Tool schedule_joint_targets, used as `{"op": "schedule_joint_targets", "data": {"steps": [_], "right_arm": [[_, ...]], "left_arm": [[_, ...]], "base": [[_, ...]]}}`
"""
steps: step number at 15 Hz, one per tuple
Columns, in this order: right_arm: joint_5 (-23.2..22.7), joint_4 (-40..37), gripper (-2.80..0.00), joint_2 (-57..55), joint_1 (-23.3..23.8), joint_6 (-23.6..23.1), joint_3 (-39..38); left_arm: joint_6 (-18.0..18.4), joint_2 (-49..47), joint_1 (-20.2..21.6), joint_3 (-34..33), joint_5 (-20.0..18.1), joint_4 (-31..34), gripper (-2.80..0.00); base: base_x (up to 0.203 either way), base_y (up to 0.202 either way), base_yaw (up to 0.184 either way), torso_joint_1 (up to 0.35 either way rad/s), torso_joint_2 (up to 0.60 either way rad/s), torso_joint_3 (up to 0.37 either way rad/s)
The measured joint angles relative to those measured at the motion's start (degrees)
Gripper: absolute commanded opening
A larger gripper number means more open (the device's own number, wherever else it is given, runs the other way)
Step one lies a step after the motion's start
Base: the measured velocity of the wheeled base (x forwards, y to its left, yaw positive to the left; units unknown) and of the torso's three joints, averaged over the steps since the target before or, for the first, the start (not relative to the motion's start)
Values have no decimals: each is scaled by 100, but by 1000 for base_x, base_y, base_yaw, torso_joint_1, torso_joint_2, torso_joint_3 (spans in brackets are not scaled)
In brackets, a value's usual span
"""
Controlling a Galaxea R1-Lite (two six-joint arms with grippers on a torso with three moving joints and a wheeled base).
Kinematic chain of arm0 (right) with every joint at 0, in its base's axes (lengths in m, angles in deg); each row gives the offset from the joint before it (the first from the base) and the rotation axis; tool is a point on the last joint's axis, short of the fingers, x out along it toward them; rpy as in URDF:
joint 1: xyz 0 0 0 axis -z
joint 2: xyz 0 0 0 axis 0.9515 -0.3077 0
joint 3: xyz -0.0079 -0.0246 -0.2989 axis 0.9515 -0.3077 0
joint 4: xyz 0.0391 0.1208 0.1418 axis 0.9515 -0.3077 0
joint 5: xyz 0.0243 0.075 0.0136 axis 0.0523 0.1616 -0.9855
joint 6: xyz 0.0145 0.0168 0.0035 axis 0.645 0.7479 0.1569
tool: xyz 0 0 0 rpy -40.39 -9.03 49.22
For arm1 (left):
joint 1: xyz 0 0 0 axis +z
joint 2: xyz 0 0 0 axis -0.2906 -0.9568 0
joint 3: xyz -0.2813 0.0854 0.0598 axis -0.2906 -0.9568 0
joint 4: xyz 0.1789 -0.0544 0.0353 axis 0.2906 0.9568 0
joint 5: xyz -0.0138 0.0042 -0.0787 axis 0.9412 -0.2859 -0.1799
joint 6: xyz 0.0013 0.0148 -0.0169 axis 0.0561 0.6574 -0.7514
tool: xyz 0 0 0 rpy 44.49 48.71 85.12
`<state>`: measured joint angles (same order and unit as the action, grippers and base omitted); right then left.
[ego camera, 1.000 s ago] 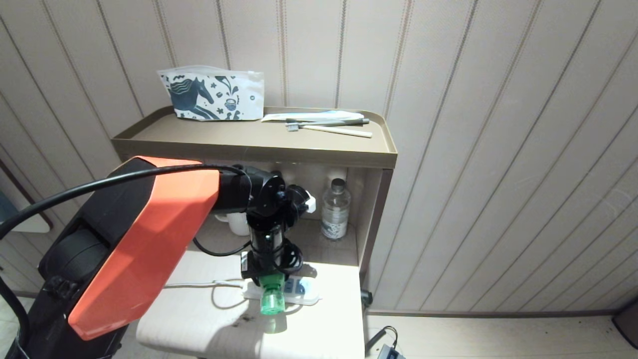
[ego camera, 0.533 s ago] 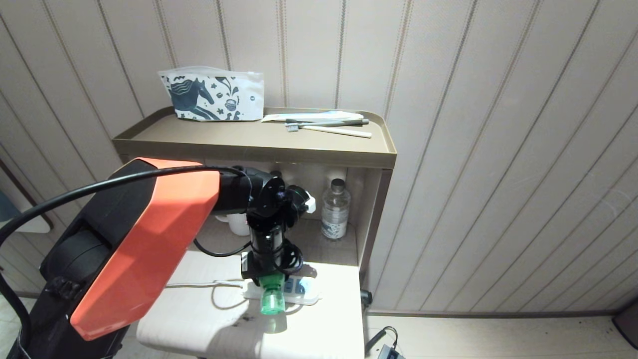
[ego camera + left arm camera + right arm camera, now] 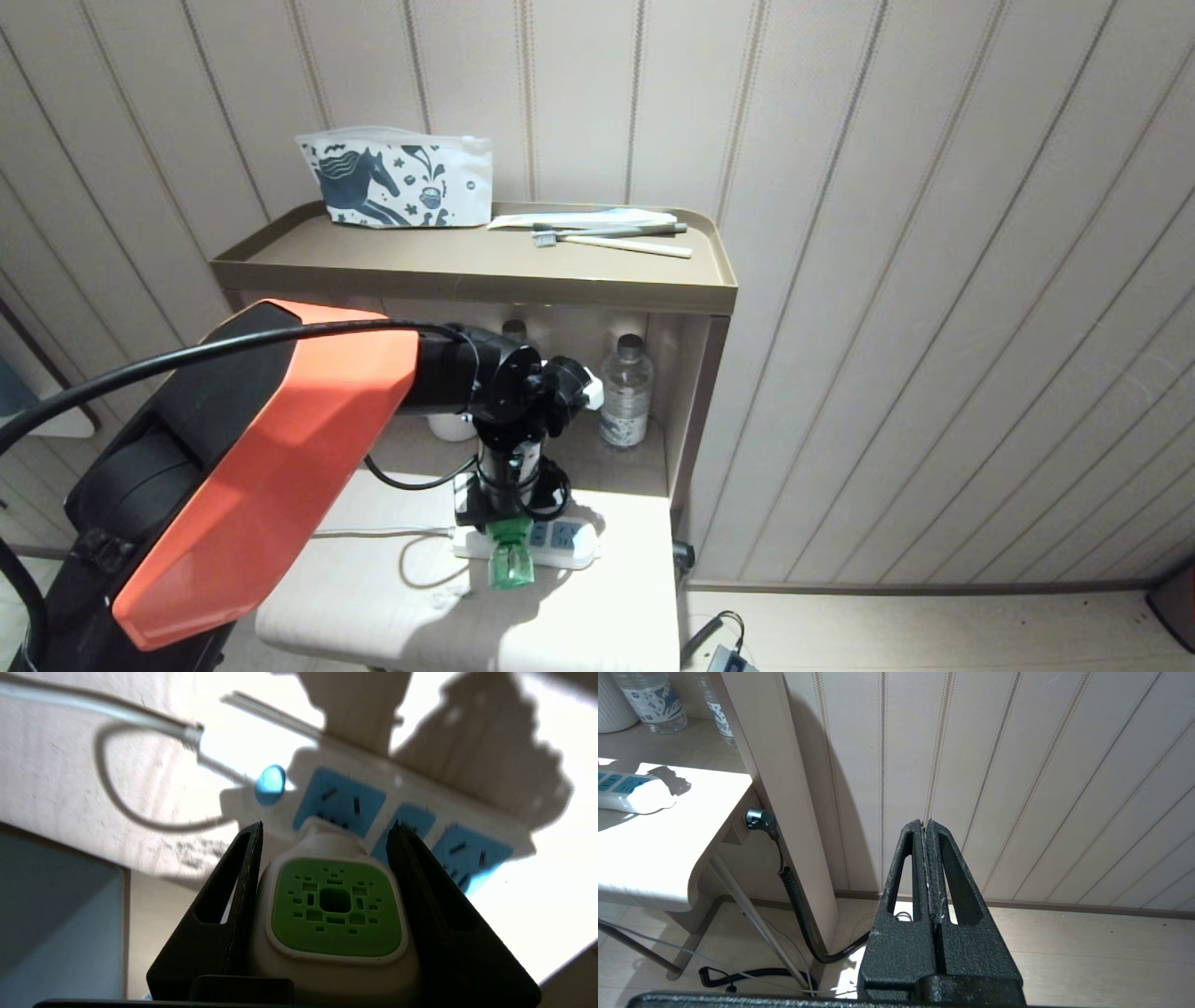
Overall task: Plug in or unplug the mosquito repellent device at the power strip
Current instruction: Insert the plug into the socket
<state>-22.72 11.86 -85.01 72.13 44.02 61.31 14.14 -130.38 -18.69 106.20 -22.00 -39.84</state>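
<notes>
Item: left end effector (image 3: 327,833), clamped on the mosquito repellent device (image 3: 334,910) between its fingers, power strip (image 3: 411,812) on the counter (image 3: 597,597) just beyond its tips; handling: keep plug square to blue socket, press or draw straight.

horse-print pouch (image 3: 397,177), toothbrushes (image 3: 611,233) — water bottle (image 3: 625,390)
</notes>
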Motion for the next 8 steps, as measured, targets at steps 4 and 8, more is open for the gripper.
{"op": "schedule_joint_targets", "data": {"steps": [4,8], "right_arm": [[0,0,-280,-1,13,-1,0],[0,2,-280,0,2,-1,0]], "left_arm": [[-254,34,164,-213,420,-297,-280],[-254,48,279,-246,405,-279,-280]], "base": [[0,0,0,0,0,0],[0,0,0,0,0,0]]}}
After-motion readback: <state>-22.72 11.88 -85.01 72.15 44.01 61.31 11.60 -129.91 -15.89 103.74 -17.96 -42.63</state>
